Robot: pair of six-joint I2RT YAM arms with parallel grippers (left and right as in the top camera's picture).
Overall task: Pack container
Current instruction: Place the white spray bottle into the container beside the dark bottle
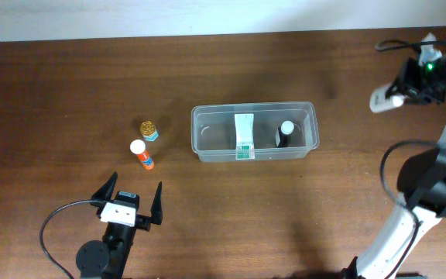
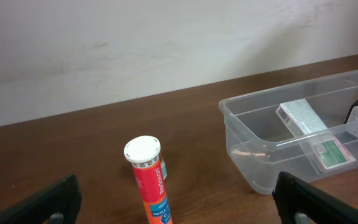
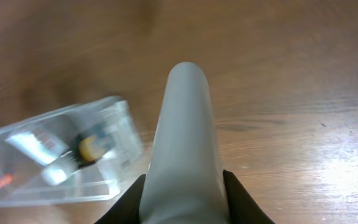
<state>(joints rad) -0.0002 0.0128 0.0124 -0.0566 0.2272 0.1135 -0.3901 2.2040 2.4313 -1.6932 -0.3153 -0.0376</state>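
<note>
Looking down from overhead, the clear rectangular plastic container (image 1: 254,151), ahead-right of the spread left gripper (image 1: 137,184), holds a white green-labelled carton (image 1: 244,136) and a dark white-capped bottle (image 1: 285,133). An orange white-capped tube (image 1: 141,153) and a small gold-capped jar (image 1: 149,129) stand just ahead, unpacked. From the left wrist, that tube stands ahead, centred. From the right wrist, the right gripper (image 3: 185,199) pinches a pale rounded tube (image 3: 185,124), with the container off to its left; three items are left, I judge.

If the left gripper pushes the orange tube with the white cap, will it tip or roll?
Probably tips: the orange tube stands upright, tall and narrow. Once down, its round body would likely roll.
</note>
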